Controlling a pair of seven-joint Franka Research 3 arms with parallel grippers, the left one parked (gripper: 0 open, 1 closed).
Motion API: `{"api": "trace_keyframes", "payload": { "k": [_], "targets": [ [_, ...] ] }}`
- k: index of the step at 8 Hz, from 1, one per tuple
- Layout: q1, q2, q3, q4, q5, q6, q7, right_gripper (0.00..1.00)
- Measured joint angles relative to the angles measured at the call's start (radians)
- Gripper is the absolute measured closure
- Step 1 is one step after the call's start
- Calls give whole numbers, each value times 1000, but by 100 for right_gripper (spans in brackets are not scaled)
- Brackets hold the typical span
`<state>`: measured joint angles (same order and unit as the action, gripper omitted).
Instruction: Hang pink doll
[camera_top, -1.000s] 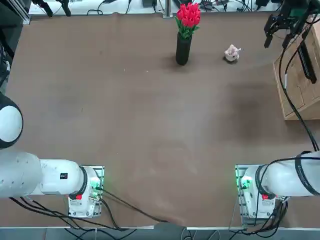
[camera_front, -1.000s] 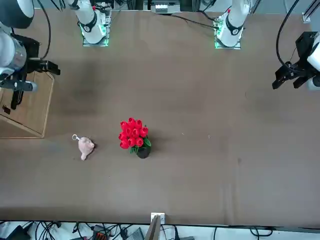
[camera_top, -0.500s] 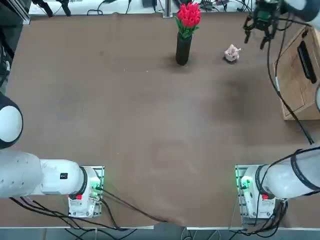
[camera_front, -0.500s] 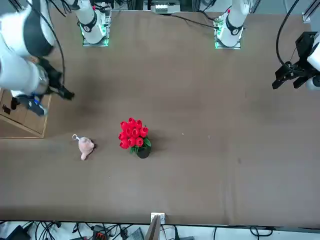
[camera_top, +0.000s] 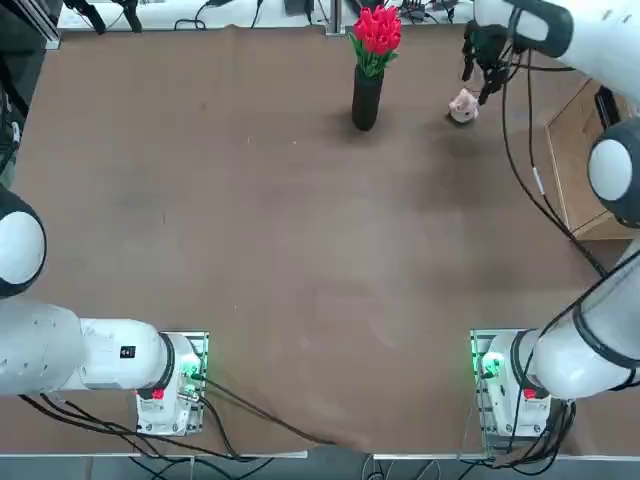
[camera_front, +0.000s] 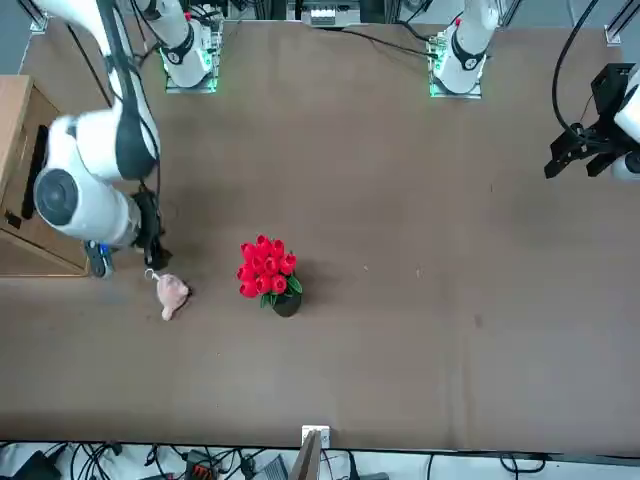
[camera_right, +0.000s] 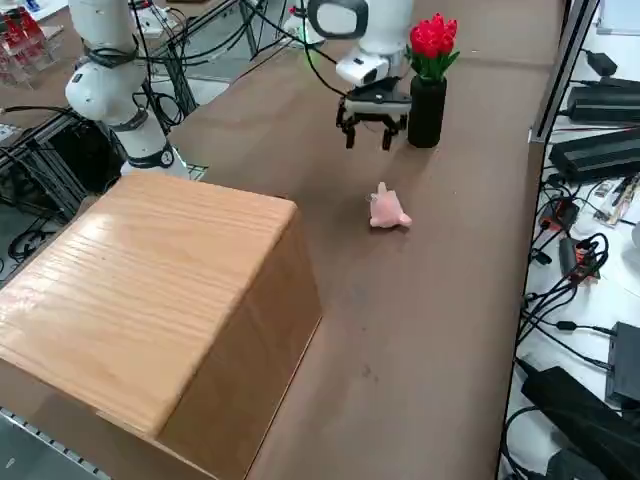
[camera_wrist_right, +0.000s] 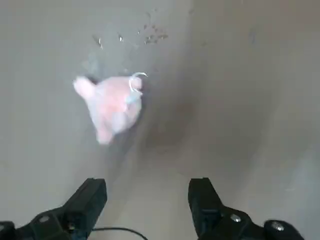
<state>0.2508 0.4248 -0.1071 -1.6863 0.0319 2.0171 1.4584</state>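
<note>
Hovering open hand (camera_wrist_right: 147, 200) above tabled pink doll (camera_wrist_right: 112, 105)

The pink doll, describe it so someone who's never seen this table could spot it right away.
Find the black vase of red tulips at the far edge of the brown table. Beside it, toward the wooden box, the pink doll lies alone, below the right gripper with open fingers. It is tiny, pale and plush, with a small metal ring.
</note>
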Motion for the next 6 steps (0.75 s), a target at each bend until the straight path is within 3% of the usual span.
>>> {"api": "trace_keyframes", "payload": {
  "k": [3, 6],
  "targets": [
    [7, 130, -1, 2, -3, 231, 341, 0],
    [25, 159, -1, -12, -61, 290, 411, 0]
  ]
}}
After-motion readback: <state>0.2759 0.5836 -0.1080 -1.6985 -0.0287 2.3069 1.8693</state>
